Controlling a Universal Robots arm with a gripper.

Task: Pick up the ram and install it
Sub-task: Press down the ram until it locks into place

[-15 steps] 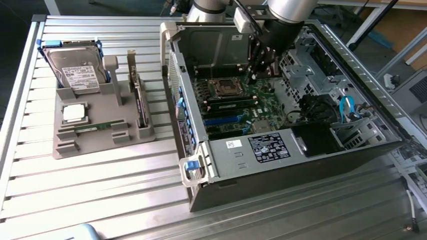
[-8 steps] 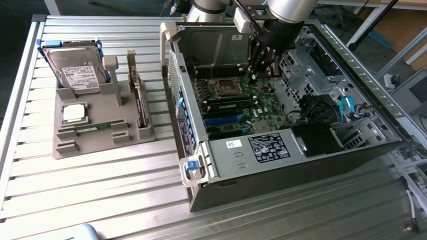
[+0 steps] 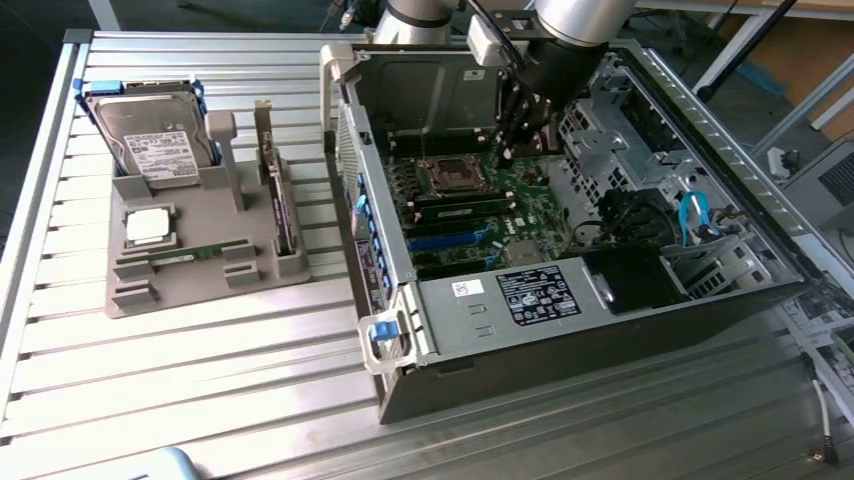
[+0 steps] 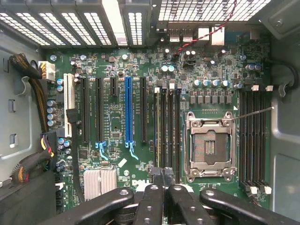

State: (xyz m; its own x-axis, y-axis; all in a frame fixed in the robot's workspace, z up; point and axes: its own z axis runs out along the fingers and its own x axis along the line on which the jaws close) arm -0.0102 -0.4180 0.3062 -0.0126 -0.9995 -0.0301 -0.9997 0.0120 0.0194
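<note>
You are looking straight down on the green motherboard (image 4: 140,154) inside the grey metal computer case (image 4: 18,117). Your black gripper (image 4: 162,180) sits closed, its fingertips pressed together over the bank of long black memory slots (image 4: 167,126) beside the empty silver processor socket (image 4: 209,145). A long blue expansion slot (image 4: 127,110) stands nearby.

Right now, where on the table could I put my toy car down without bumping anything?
The bare slatted table in front of the grey parts holder is free, and so is the strip between that holder and the open computer case. Inside the case it is crowded: the gripper hangs over the green board, with cables and brackets all around.
</note>
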